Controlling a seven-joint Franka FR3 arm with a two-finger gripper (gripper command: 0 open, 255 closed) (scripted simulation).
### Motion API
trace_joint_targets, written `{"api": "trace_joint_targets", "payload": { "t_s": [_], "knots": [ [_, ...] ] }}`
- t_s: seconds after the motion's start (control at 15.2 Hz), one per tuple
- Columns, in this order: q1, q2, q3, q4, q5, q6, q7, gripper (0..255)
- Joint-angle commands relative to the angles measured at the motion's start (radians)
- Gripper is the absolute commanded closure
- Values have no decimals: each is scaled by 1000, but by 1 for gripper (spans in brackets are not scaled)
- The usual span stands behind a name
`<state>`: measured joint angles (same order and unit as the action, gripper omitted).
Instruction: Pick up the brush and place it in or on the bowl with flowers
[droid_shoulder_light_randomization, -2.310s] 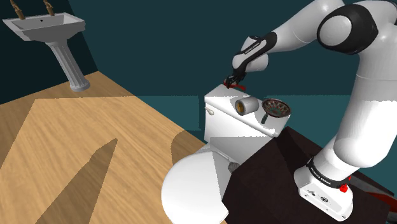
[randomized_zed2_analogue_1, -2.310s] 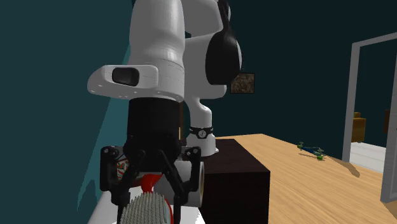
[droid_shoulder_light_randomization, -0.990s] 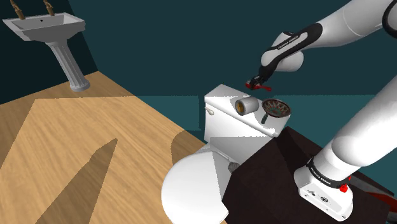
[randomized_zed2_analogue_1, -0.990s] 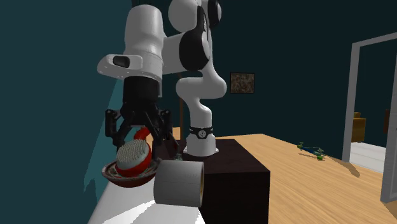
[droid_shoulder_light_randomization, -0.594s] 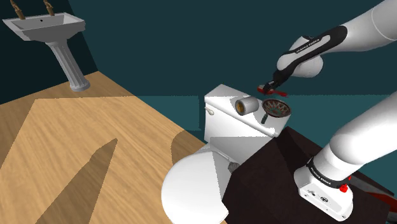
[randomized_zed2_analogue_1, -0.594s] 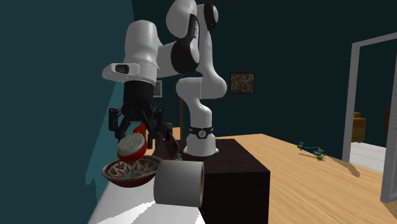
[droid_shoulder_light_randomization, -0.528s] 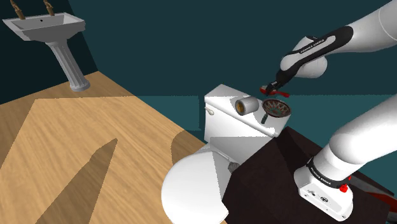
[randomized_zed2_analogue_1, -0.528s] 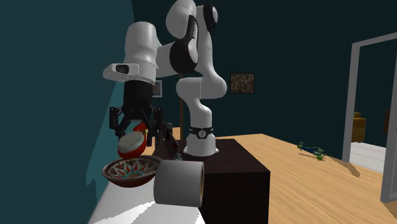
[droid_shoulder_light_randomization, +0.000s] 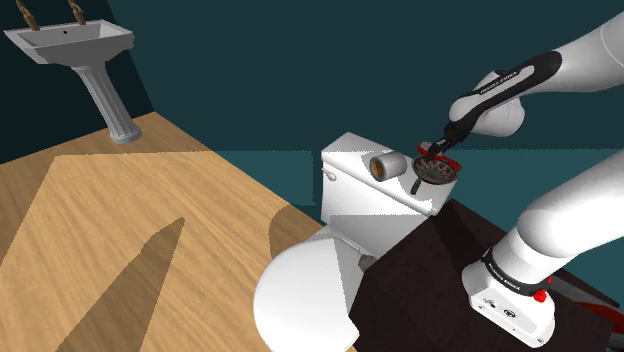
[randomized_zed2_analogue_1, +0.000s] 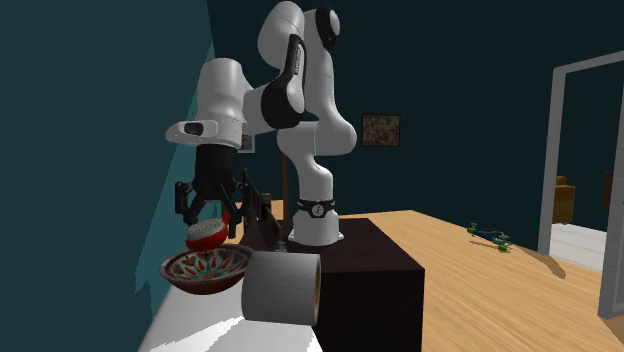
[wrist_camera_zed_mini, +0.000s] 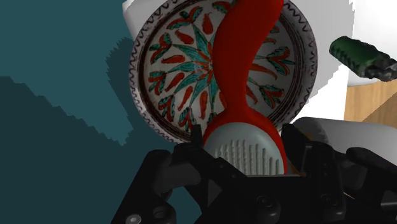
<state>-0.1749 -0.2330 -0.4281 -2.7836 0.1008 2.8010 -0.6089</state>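
The brush (wrist_camera_zed_mini: 245, 57) has a red handle and a round head of pale bristles, and my gripper (wrist_camera_zed_mini: 243, 146) is shut on that head. Its handle stretches out across the bowl with flowers (wrist_camera_zed_mini: 167, 70), a round bowl with a red and teal pattern inside. In the shoulder view the gripper (droid_shoulder_light_randomization: 437, 150) holds the brush (droid_shoulder_light_randomization: 428, 154) just above the bowl (droid_shoulder_light_randomization: 438, 172) on the white toilet tank (droid_shoulder_light_randomization: 352, 190). In the second exterior view the brush (randomized_zed2_analogue_1: 206, 235) hangs from the gripper (randomized_zed2_analogue_1: 212, 212), slightly above the bowl's (randomized_zed2_analogue_1: 207, 269) rim.
A toilet paper roll (droid_shoulder_light_randomization: 385, 165) lies on the tank beside the bowl, large in the second exterior view's foreground (randomized_zed2_analogue_1: 283, 288). A small dark green object (wrist_camera_zed_mini: 361, 56) lies near the bowl. The dark stand (randomized_zed2_analogue_1: 372, 272) sits behind. A pedestal sink (droid_shoulder_light_randomization: 72, 42) stands far off.
The gripper has carried the brush across the tank, past the paper roll, and lowered it until it hangs just above the bowl. Bowl and roll have stayed put.
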Motion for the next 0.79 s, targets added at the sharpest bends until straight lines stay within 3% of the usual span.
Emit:
{"api": "trace_joint_targets", "payload": {
  "t_s": [0.0, 0.33, 0.73],
  "knots": [
    [24, 30, -22, -6, 37, 36, -35, 255],
    [121, 120, -85, -6, 201, 117, -163, 255],
    [127, 126, -88, -5, 217, 121, -175, 255]
  ]
}}
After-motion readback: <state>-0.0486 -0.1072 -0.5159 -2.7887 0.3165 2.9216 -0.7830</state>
